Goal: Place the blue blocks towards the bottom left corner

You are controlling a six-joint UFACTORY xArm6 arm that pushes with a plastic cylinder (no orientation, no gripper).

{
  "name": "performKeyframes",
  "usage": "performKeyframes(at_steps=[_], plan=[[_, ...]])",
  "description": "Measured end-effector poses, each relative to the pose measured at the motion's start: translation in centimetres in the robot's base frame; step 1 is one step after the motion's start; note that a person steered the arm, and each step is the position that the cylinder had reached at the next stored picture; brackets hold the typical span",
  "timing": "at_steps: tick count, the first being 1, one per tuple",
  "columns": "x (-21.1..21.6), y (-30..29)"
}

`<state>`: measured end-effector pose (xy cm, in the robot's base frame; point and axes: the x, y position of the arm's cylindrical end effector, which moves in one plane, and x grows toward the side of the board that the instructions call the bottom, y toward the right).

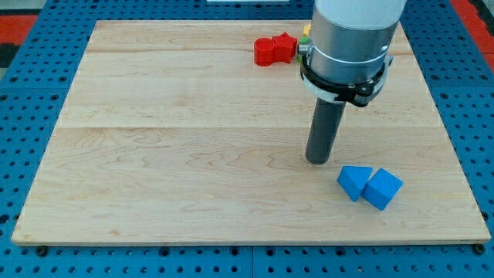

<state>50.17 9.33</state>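
Two blue blocks lie touching each other near the view's bottom right of the wooden board (185,154): a blue block (353,181) on the left and a blue cube-like block (383,188) on the right. My tip (317,161) stands on the board just up and to the left of the left blue block, a small gap apart. The bottom left corner of the board lies far to the view's left.
Two red blocks (275,49), one star-shaped, sit near the view's top edge of the board, left of the arm's grey body (347,46). A sliver of a yellow-green block (306,31) shows beside the arm. A blue pegboard (23,93) surrounds the board.
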Motion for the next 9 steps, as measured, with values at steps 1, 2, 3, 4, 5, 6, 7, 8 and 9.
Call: performKeyframes(at_steps=[1, 2, 3, 4, 5, 6, 7, 8, 9], plan=[[-0.4, 2.7], [-0.8, 5.9], [-0.8, 7.9], [-0.8, 8.5], [0.5, 11.1], [1.9, 14.3], [7.9, 13.6], [7.4, 11.6], [4.6, 6.5]])
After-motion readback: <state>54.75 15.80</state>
